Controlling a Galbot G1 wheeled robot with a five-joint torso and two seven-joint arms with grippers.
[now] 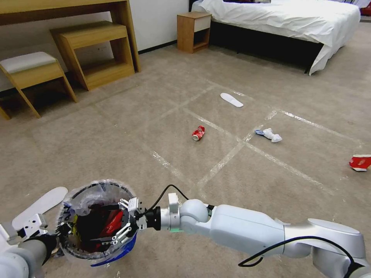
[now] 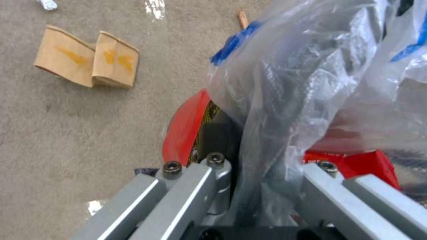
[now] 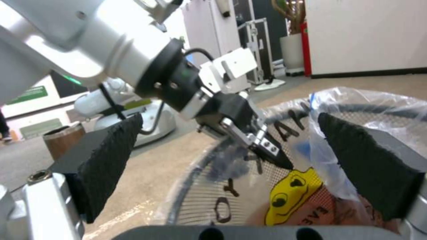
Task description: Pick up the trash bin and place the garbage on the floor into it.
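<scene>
We see the floor (image 1: pixel 162 127), a beige carpet crossed by shiny tape strips, with the trash bin (image 1: pixel 96 222) as our landmark near our left side. Far beyond the bin stand a white-sheeted bed (image 1: pixel 286 23), a wooden desk unit (image 1: pixel 92 50) and a small nightstand (image 1: pixel 193 31).

The bin is standing on the carpet, lined with a crinkled clear bag (image 2: pixel 311 76), red litter visible inside it. The left claw (image 2: pixel 253 186) is clamped on the bin's rim, one finger outside the wall and one inside the bag. The right claw (image 1: pixel 124 224) hangs over the bin's mouth at the side opposite the left claw, its black pads (image 3: pixel 373 166) spread apart with nothing between them.

A white insole (image 1: pixel 40 206) lies just beside the bin on its left. Well beyond the bin lie a second insole (image 1: pixel 232 100), a crushed red can (image 1: pixel 198 133), crumpled white paper (image 1: pixel 269 134) and, far to the bin's right, a red-white carton (image 1: pixel 360 162). In the left wrist view, a brown cardboard scrap (image 2: pixel 86 61) lies on the carpet near the bin, and a wooden stick (image 2: pixel 242 19) shows behind the bag.
</scene>
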